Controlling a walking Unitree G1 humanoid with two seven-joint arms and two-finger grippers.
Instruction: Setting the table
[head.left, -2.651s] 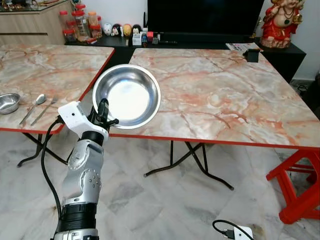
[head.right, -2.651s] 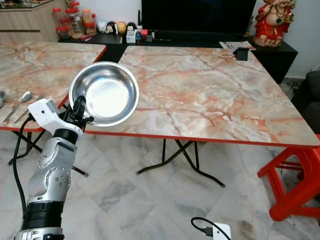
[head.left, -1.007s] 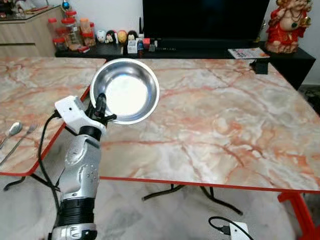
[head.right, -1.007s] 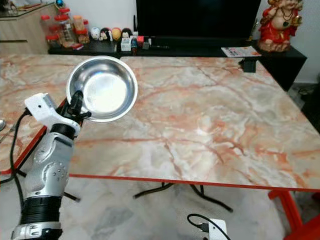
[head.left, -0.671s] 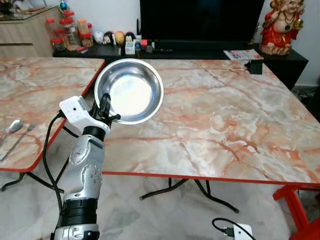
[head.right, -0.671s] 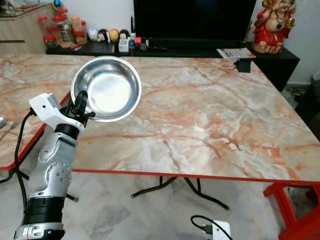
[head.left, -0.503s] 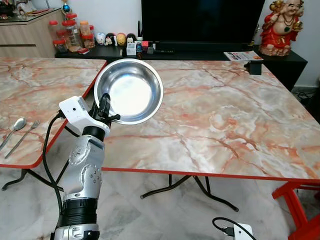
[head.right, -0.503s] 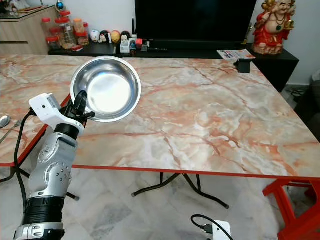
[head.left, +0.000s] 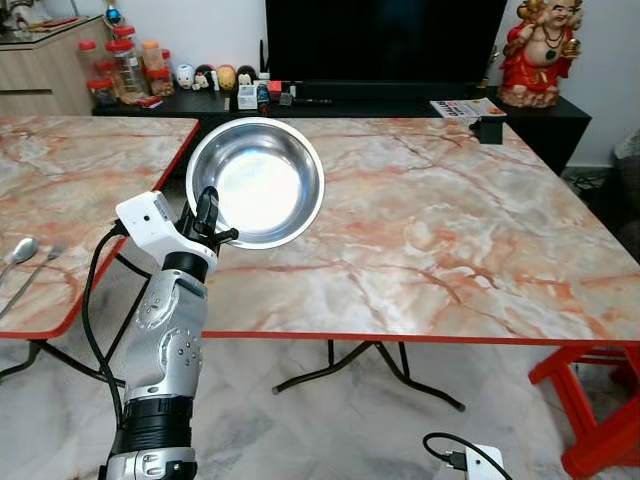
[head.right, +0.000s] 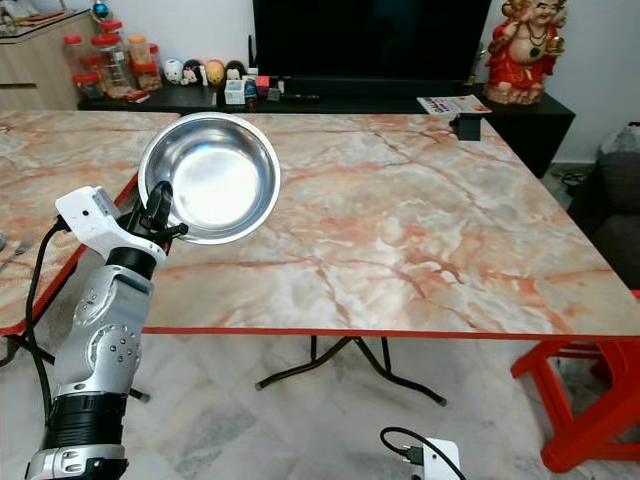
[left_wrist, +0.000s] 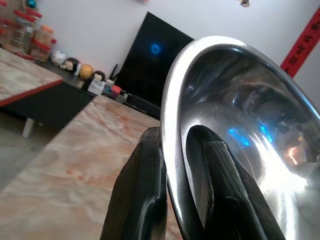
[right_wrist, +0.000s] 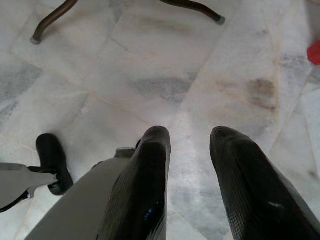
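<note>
Steel fills the left gripper (left_wrist: 172, 200) — a round, shiny stainless-steel bowl (head.left: 255, 182) pinched at its lower rim, one black finger inside, one outside. It is held tilted, hollow toward the camera, above the near-left corner of the orange-veined marble table (head.left: 450, 220). The right gripper (right_wrist: 187, 150) hangs parted over the floor.

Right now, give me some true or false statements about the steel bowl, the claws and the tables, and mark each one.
1. The left claw grips the round shiny steel bowl by its rim. True.
2. The bowl rests flat on the marble-patterned table with red edging. False: it is held up, tilted on edge.
3. A metal spoon lies on the neighbouring marble-patterned table. True.
4. The right claw holds a fork. False: it is open, pointing at the floor, with nothing between its fingers.
5. The bowl holds food. False: it is empty.
</note>
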